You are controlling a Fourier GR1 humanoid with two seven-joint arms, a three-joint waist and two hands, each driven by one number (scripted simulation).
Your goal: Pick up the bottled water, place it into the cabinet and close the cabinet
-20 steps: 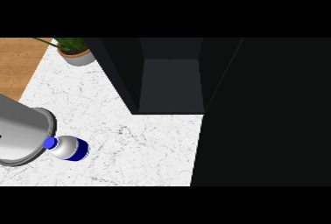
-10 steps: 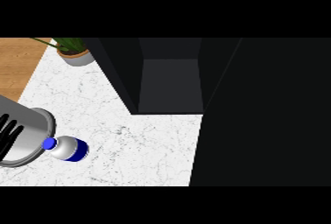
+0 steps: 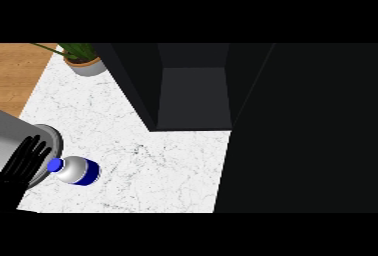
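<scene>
Standing near the left edge of the white marbled surface (image 3: 148,165), the bottle (image 3: 77,170) is seen from above, with its blue cap (image 3: 55,164) toward the left and a blue band around its pale body. It stands on the surface, well apart from the cabinet (image 3: 193,95), which is open: its dark inner cavity shows at the upper middle, framed by black walls. A large black panel (image 3: 303,130) fills the right side of the view; whether it is the cabinet's door cannot be told.

Only one hand (image 3: 22,167) shows, black, at the lower left corner, coming in from the view's left and lower edge. By its place in the view it is the left hand. Its fingers (image 3: 33,147) are straight and spread, pointing up and to the right, released and holding nothing. The side of the hand lies just beside the cap; whether it touches the cap cannot be told. Behind the hand a grey rounded object (image 3: 29,132) is partly visible. The right hand does not show.

At the upper left corner of the surface a potted plant (image 3: 83,60) stands in a grey pot with green leaves, and left of it a strip of wooden floor (image 3: 18,75) is visible.
</scene>
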